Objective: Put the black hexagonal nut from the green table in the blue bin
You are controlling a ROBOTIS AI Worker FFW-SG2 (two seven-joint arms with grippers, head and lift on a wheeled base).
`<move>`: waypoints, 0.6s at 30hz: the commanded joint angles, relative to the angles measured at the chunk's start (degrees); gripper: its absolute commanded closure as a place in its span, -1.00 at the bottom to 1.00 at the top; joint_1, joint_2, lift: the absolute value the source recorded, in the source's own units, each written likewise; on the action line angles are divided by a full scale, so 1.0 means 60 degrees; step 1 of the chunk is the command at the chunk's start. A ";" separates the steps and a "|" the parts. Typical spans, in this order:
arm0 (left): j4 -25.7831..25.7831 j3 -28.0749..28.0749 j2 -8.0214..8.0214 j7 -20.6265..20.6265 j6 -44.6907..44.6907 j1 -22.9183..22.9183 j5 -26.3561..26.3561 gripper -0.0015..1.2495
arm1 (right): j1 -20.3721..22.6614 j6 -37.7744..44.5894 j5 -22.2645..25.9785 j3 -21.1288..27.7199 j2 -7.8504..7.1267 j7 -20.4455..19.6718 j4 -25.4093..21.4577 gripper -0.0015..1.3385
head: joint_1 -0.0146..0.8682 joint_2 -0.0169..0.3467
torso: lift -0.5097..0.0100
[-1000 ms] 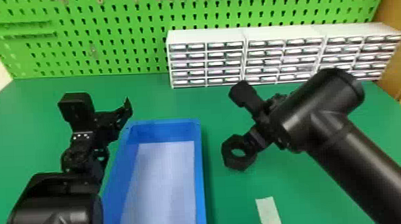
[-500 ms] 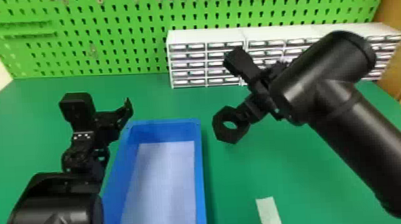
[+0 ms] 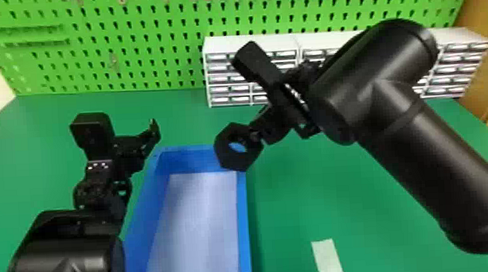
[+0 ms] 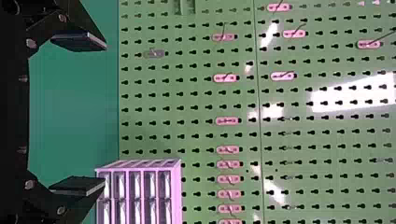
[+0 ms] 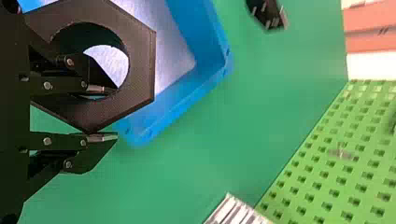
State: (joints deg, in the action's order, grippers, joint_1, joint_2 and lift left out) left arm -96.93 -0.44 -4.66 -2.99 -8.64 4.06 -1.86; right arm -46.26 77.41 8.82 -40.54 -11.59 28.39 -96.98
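My right gripper (image 3: 257,135) is shut on the black hexagonal nut (image 3: 232,158), which hangs in the air over the far right corner of the blue bin (image 3: 244,225). In the right wrist view one finger of the right gripper (image 5: 102,112) passes into the hole of the nut (image 5: 140,60), and the other lies along its outside; the bin (image 5: 187,98) is behind it. My left gripper (image 3: 146,144) is idle beside the bin's left edge; in the left wrist view the left gripper (image 4: 102,114) stands open with nothing between its fingers.
White drawer cabinets (image 3: 250,45) line the back of the green table (image 3: 174,113), in front of a green pegboard (image 3: 132,67). A pale strip (image 3: 327,260) lies on the table right of the bin.
My right arm has risen and moved left with the nut, from above the table right of the bin to the bin's far right corner. The left arm has stayed put.
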 commanded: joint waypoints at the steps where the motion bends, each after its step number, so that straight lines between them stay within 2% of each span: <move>1: -0.0031 -0.0058 0.0000 0.0001 0.0005 -0.0003 -0.0012 -0.60 | -0.0040 -0.0245 0.0332 -0.0333 0.0144 0.0000 -0.0008 0.62 | 0.59 -0.63 | 0.59; 13: -0.0148 -0.0160 0.0000 0.0001 0.0005 0.0027 -0.0012 -0.60 | 0.0121 -0.0919 0.0918 -0.0860 0.0466 -0.0014 0.0255 0.62 | 0.59 -0.63 | 0.59; 18: -0.0148 -0.0160 0.0000 0.0001 0.0020 0.0027 -0.0012 -0.60 | 0.0224 -0.1520 0.1606 -0.1197 0.0525 -0.0351 0.0768 0.62 | 0.59 -0.63 | 0.59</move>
State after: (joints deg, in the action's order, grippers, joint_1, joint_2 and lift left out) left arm -97.82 -1.40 -4.66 -2.99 -8.54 4.16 -1.88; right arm -45.35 70.88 15.32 -46.20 -8.62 27.43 -94.54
